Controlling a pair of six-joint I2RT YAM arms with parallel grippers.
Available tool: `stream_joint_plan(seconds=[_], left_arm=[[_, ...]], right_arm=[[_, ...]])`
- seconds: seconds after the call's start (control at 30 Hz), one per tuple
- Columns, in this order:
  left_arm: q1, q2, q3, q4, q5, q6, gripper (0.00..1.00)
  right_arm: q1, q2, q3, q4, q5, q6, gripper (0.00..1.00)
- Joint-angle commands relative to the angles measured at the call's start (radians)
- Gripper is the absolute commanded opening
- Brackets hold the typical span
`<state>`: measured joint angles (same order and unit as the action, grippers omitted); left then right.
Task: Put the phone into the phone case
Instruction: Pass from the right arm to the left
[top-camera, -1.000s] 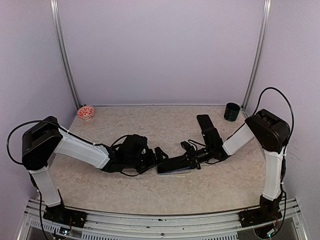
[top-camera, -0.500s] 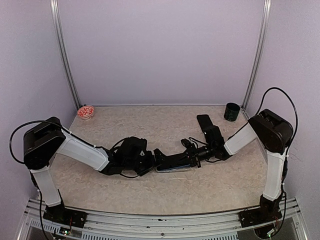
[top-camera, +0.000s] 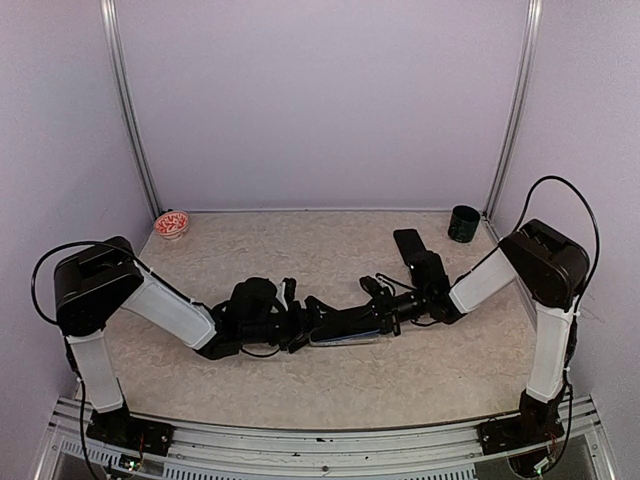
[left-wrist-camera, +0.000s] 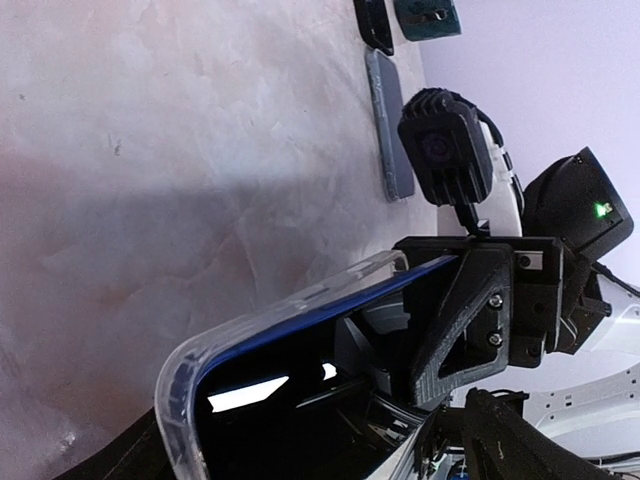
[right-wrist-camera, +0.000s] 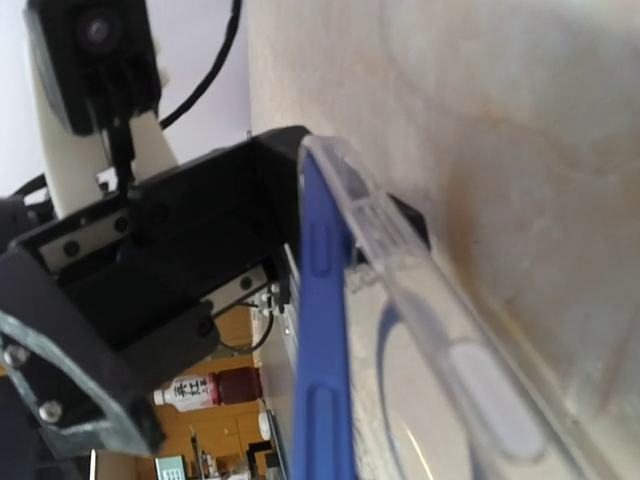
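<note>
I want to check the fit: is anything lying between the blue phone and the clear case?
Nothing visible does. In the right wrist view the blue phone meets the clear case only at the far end, with no object between them.

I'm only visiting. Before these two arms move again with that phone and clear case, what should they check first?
1. Left gripper clamped on the phone case: not ok, it is still open.
2. Right gripper clamped on the phone: ok.
3. Phone's end by the left gripper tucked inside the case: ok.
4. Phone seated along its whole length: not ok, the case splays away from it toward the right gripper.
5. Buttons lined up with the case's cutouts: cannot tell.
6. Cup and bowl standing apart from the work: ok.
</note>
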<state>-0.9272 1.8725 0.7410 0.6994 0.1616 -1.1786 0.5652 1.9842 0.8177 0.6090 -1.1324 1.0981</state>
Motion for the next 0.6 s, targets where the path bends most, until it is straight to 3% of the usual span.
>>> stream_joint_plan(seconds=[0.0, 0.1, 0.27, 0.57], left_arm=[[0.015, 0.025, -0.026, 0.163, 0.068, -0.028, 0.9], [0.018, 0.027, -0.044, 0.229, 0.09, -0.039, 0.86], [0.018, 0.039, -0.065, 0.339, 0.142, -0.062, 0.65], [0.008, 0.074, -0.068, 0.41, 0.174, -0.085, 0.4]], right_arm=[[0.02, -0.044, -0.013, 0.07, -0.052, -0.016, 0.0], [0.021, -0.042, -0.018, 0.056, -0.053, -0.048, 0.0], [0.021, -0.041, -0.022, 0.03, -0.045, -0.091, 0.0], [0.022, -0.034, -0.012, 0.031, -0.044, -0.101, 0.0]])
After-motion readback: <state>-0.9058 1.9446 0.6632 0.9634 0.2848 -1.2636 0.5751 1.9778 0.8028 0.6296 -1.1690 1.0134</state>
